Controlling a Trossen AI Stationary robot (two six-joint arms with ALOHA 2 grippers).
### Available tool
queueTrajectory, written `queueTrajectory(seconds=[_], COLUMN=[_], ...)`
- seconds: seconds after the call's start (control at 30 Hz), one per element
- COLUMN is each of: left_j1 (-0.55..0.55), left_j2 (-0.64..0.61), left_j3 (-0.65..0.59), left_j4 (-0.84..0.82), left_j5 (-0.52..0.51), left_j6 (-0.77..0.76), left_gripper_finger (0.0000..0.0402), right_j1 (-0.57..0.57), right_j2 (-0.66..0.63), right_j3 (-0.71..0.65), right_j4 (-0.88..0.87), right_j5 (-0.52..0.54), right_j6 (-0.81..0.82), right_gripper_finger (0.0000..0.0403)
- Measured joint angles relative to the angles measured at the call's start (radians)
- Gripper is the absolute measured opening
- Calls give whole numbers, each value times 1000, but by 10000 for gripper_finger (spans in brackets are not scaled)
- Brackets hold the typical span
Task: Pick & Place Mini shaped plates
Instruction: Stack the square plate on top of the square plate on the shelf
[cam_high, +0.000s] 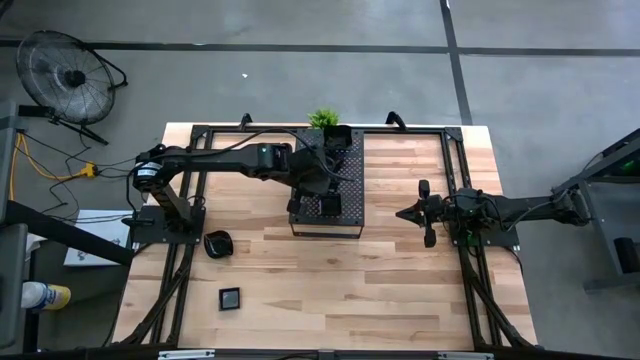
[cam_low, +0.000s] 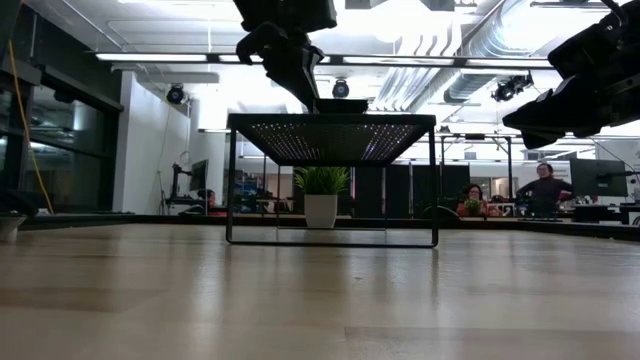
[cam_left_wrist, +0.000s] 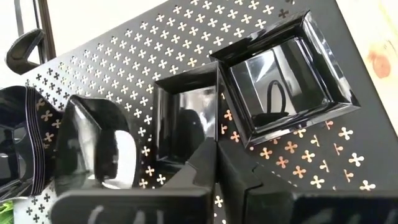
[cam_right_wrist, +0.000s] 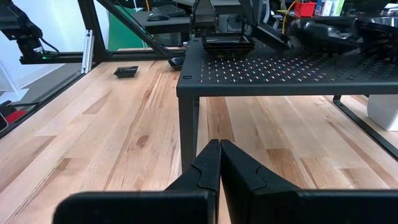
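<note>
Left wrist view shows my left gripper (cam_left_wrist: 216, 163) clenched, its fingers pinching the near rim of a square mini plate (cam_left_wrist: 180, 127) that sits on the perforated tray (cam_left_wrist: 124, 56). Touching that plate's right side is a second square plate (cam_left_wrist: 283, 78), tilted, and a rounded dish (cam_left_wrist: 93, 146) lies beside the first. From the high view my left arm reaches over the raised tray (cam_high: 350, 215) in the middle of the table (cam_high: 400, 290), with the green plant (cam_high: 323, 119) at the tray's far end. Two more plates lie on the wood by the left arm's base, a rounded one (cam_high: 218, 243) and a square one (cam_high: 230, 297) nearer the table's front edge. My right gripper (cam_right_wrist: 219, 158) waits beside the tray with its fingers pressed together, holding nothing.
</note>
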Motion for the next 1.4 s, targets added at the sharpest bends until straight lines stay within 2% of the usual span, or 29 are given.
queueTrajectory(seconds=[0.6, 1.17, 1.4], left_j1=[0, -15, -63], left_j2=[-6, -7, -13], left_j3=[1, 87, 87], left_j4=[-3, -57, -76], left_j5=[30, 37, 35], left_j6=[23, 27, 256], left_gripper_finger=[1, 0, 0], right_j1=[0, 0, 0], right_j2=[0, 0, 0], right_j3=[0, 0, 0], right_j4=[0, 0, 0], right_j5=[0, 0, 0], right_j6=[0, 0, 0], right_gripper_finger=[5, 5, 5])
